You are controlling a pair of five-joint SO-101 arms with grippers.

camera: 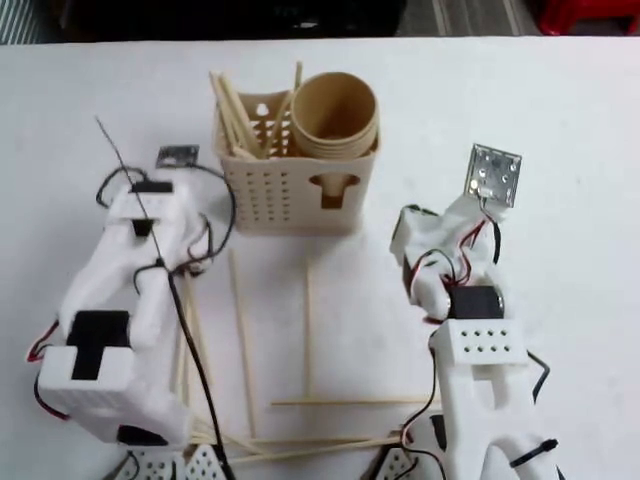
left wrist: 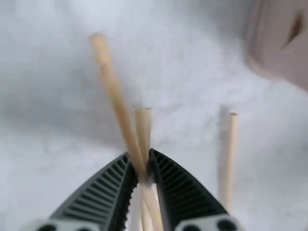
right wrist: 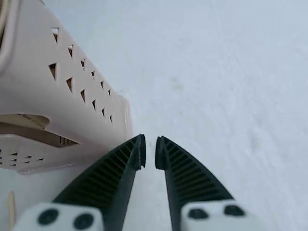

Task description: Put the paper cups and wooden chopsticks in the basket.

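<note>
The white table [camera: 560,120] covers almost the whole high view. In the upper middle of the frame a beige basket [camera: 290,195] with small holes stands on it. Below the basket, a first chopstick [camera: 242,345] and a second chopstick [camera: 307,330] lie nearly vertical in the frame. A third chopstick [camera: 350,402] lies horizontal under them. A crossed group of chopsticks [camera: 300,449] lies along the lower edge.

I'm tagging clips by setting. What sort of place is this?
Probably a robotics test bench, not a kitchen: a white table, a wired left arm and right arm, and a staged sorting set of basket, paper cups and chopsticks.
</note>
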